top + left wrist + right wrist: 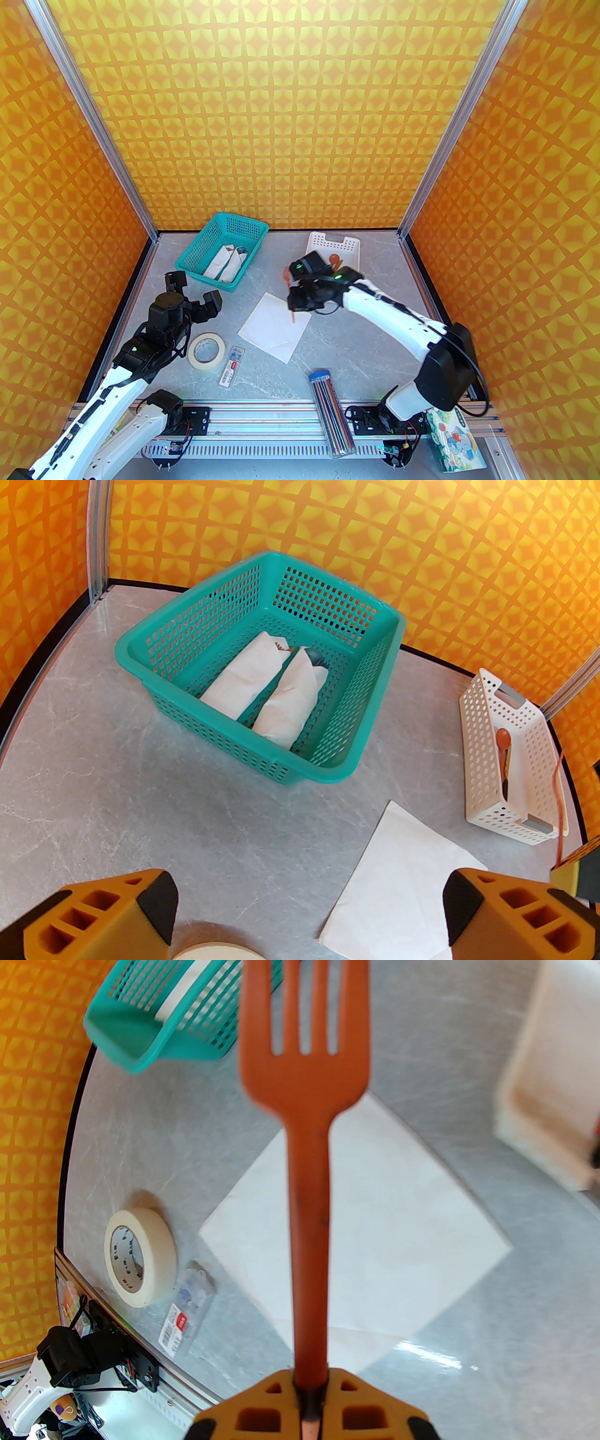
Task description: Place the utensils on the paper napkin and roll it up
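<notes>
The fork (304, 1147), probably light, stiff, slick plastic, is hanging over the napkin (384, 1250) mid-table, the right end effector (309, 1398) pinching it mid-handle, while the left end effector (309, 902) is idling spread wide.

Both arms have glossy white shells over their long links, the left arm (110, 391) and the right arm (389, 314) alike, with matte black housings at the joints. Small green lights glow on the black blocks near the wrists. Thin black cables run outside the shells, and one long loop hangs by the right arm's large black housing. Black base plates with screws and red-and-black wires sit at the near edge of the tabletop (365, 337). The left pincer (307, 909) and right pincer (309, 1398) have orange-yellow fingers (93, 913) moulded with open rectangular cells and tipped with black pads.
</notes>
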You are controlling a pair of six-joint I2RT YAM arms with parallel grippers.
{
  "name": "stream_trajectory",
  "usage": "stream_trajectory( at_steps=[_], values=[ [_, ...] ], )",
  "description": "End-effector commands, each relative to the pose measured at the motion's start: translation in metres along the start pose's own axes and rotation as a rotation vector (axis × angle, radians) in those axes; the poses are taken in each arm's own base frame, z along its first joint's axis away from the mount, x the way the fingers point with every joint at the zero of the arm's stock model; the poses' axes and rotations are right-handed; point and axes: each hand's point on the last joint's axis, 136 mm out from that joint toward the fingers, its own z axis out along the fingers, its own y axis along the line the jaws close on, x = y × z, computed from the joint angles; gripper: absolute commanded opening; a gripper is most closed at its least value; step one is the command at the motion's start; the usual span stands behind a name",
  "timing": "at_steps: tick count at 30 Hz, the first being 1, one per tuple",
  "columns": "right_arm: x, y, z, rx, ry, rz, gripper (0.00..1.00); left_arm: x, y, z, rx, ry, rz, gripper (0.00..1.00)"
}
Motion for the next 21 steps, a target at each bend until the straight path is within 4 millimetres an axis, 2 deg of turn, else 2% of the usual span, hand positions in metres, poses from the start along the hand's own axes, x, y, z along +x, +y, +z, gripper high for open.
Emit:
stream_trajectory(
  at_steps=[1,6,12,21],
  values=[
    [0.002,0.006,0.030,0.029,0.006,0.036,0.08,0.004,0.010,-0.002,-0.031,-0.001,0.025,0.99],
    [0.012,0.013,0.064,0.063,0.054,0.026,0.09,0.004,0.013,-0.007,-0.029,-0.019,0.033,0.99],
    [0.024,0.002,0.095,0.118,0.119,0.024,0.09,0.006,0.015,-0.010,-0.032,-0.020,0.047,0.99],
    [0.034,-0.013,0.112,0.189,0.176,-0.009,0.10,0.008,0.017,-0.010,-0.035,-0.015,0.051,0.99]
  ],
)
